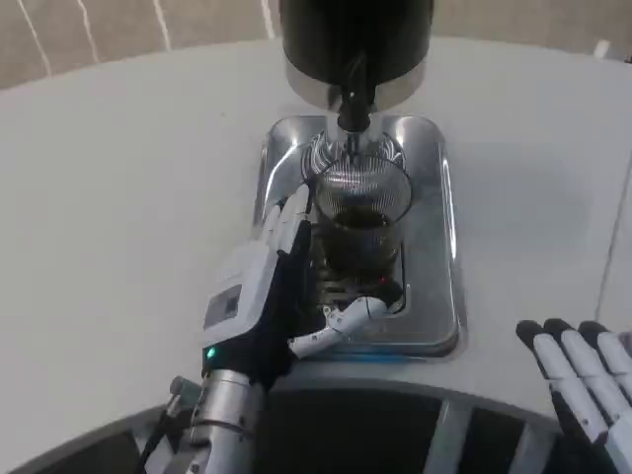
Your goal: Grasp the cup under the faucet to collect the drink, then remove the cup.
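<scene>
- Under the faucet (351, 111), the glass cup (360, 212) stood on the steel drip tray (434, 286), dark drink pooled in its lower part.
- The left hand (281, 286) was open at the cup's left side, fingers straight beside the glass, thumb held above the tray; it had not yet closed round the cup.
- The right hand (583, 380) waited well apart, fingers spread, holding nothing.
- Collecting seemed to be in hand; next, closing the hand round the cup, then a steady, level lift clear of the spout.

Upright glass cup (357, 212) under faucet (352, 111)
</scene>
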